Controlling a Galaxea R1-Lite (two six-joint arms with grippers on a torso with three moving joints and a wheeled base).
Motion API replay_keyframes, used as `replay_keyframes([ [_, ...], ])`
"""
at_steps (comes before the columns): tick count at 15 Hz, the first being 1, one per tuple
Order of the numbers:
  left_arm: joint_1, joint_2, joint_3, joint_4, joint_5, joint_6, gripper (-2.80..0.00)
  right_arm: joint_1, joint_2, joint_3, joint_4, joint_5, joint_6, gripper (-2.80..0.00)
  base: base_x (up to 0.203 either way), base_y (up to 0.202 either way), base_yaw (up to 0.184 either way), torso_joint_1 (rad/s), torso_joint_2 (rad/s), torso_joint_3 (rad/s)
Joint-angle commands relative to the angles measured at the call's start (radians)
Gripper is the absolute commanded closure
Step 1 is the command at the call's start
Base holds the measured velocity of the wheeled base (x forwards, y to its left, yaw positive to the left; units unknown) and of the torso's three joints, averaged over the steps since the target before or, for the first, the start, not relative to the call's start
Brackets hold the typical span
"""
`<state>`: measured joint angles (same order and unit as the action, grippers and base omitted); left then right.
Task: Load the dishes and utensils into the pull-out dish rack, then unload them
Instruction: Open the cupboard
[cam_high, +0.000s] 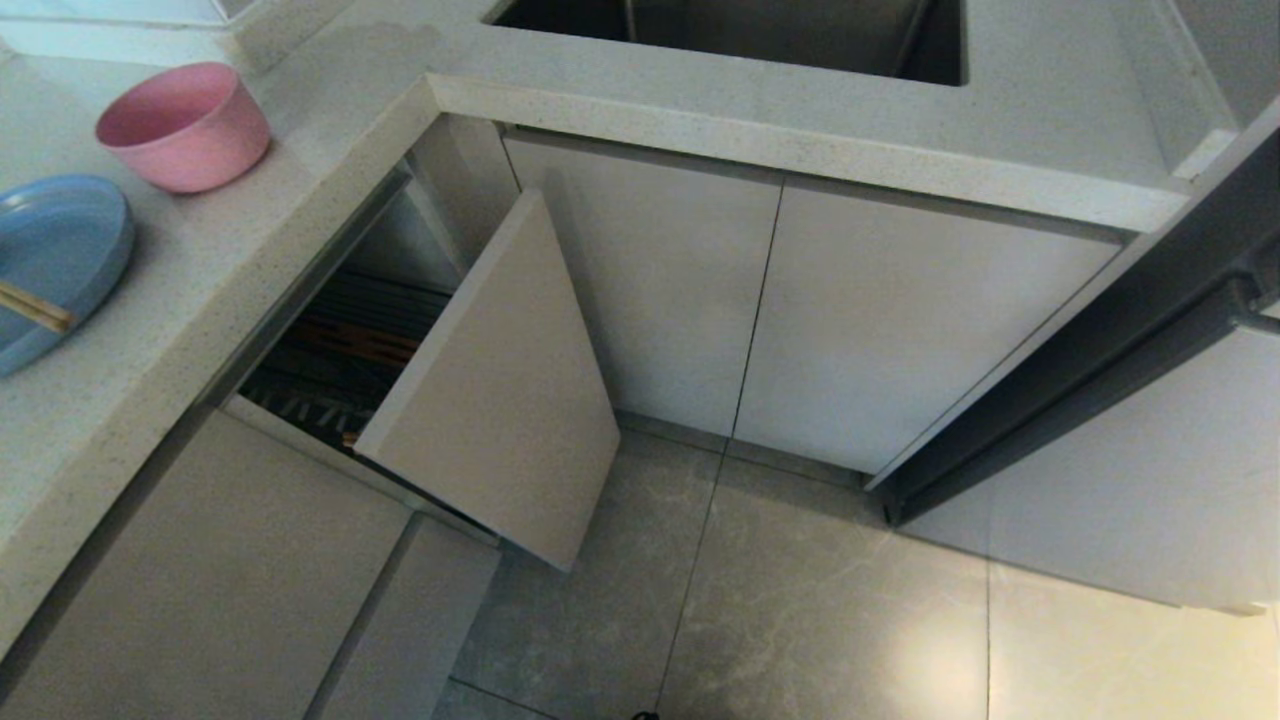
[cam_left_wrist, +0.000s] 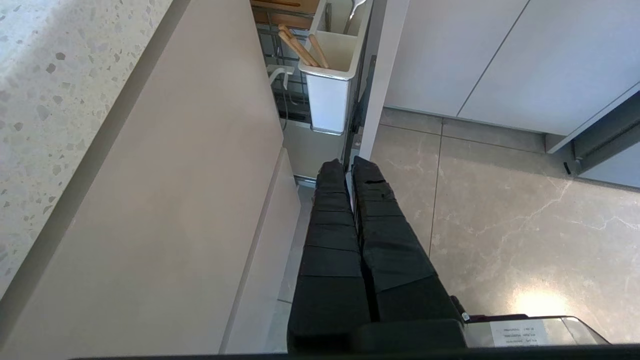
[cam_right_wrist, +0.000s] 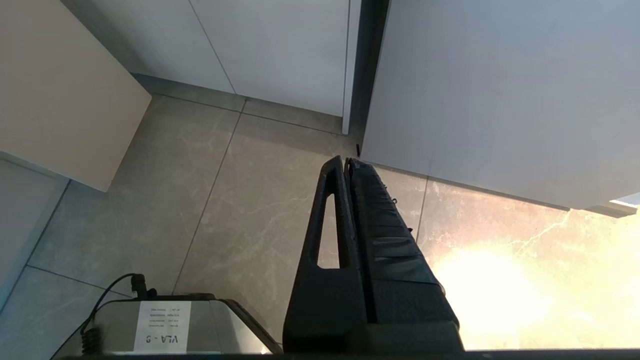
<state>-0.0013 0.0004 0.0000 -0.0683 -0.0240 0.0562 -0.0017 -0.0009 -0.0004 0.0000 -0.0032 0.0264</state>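
Rack (cam_high: 340, 350) only part-way out, bowl (cam_high: 185, 125) and plate (cam_high: 55, 255) waiting up top, both grippers (cam_left_wrist: 348, 165) (cam_right_wrist: 346, 161) clenched empty near the floor — open it fully first.

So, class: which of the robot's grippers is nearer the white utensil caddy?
Left. The left gripper hangs just short of the white utensil caddy; the right gripper is over floor, with no caddy in its view.

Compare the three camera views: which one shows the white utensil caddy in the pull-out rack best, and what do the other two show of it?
The left wrist view: the white utensil caddy is in plain sight there, with wooden sticks standing in it. In the head view the rack's beige front panel hides it. The right wrist view shows none of it.
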Motion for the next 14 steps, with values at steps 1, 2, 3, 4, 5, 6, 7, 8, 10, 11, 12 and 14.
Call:
replay_keyframes([
  [1, 0.001, 0.000, 0.039, -0.001, -0.001, 0.001, 0.00, 0.000, -0.001, 0.000, 0.000, 0.000, 0.000, 0.00, 0.000, 0.000, 0.000, 0.000, 0.00, 0.000],
  [2, 0.000, 0.000, 0.038, -0.001, 0.000, 0.001, 0.00, 0.000, -0.001, 0.000, 0.000, 0.000, 0.000, 0.00, 0.000, 0.000, 0.000, 0.000, 0.00, 0.000],
  [3, 0.000, 0.000, 0.039, -0.001, -0.001, 0.001, 0.00, 0.000, -0.001, 0.000, 0.000, 0.000, 0.000, 0.00, 0.000, 0.000, 0.000, 0.000, 0.00, 0.000],
  [4, 0.000, 0.000, 0.038, -0.001, -0.001, 0.001, 0.00, 0.000, -0.001, 0.000, 0.000, 0.000, 0.000, 0.00, 0.000, 0.000, 0.000, 0.000, 0.00, 0.000],
  [5, 0.001, 0.000, 0.039, -0.001, 0.000, 0.001, 0.00, 0.000, -0.001, 0.000, 0.000, 0.000, 0.001, 0.00, 0.000, 0.000, 0.000, 0.000, 0.00, 0.000],
  [6, 0.000, 0.000, 0.038, -0.001, 0.000, 0.001, 0.00, 0.000, -0.001, 0.000, 0.000, 0.000, 0.000, 0.00, 0.000, 0.000, 0.000, 0.000, 0.00, 0.000],
  [7, 0.000, 0.000, 0.038, -0.001, 0.000, 0.001, 0.00, 0.000, -0.001, 0.000, 0.000, 0.000, 0.000, 0.00, 0.000, 0.000, 0.000, 0.000, 0.00, 0.000],
  [8, 0.000, 0.000, 0.039, -0.001, 0.000, 0.001, 0.00, 0.000, -0.001, 0.000, 0.000, 0.000, 0.000, 0.00, 0.000, 0.000, 0.000, 0.000, 0.00, 0.000],
  [10, 0.000, 0.000, 0.038, -0.001, -0.001, 0.001, 0.00, 0.000, -0.001, 0.000, 0.000, 0.000, 0.001, 0.00, 0.000, 0.000, 0.000, 0.000, 0.00, 0.000],
  [11, 0.000, 0.000, 0.038, -0.001, -0.001, 0.001, 0.00, 0.000, -0.001, 0.000, 0.000, 0.000, 0.001, 0.00, 0.000, 0.000, 0.000, 0.000, 0.00, 0.000],
  [12, 0.000, 0.000, 0.038, -0.001, 0.000, 0.001, 0.00, 0.000, -0.001, 0.000, 0.000, 0.000, 0.001, 0.00, 0.000, 0.000, 0.000, 0.000, 0.00, 0.000],
  [14, 0.000, 0.000, 0.038, -0.001, -0.001, 0.001, 0.00, 0.000, -0.001, 0.000, 0.000, 0.000, 0.001, 0.00, 0.000, 0.000, 0.000, 0.000, 0.00, 0.000],
])
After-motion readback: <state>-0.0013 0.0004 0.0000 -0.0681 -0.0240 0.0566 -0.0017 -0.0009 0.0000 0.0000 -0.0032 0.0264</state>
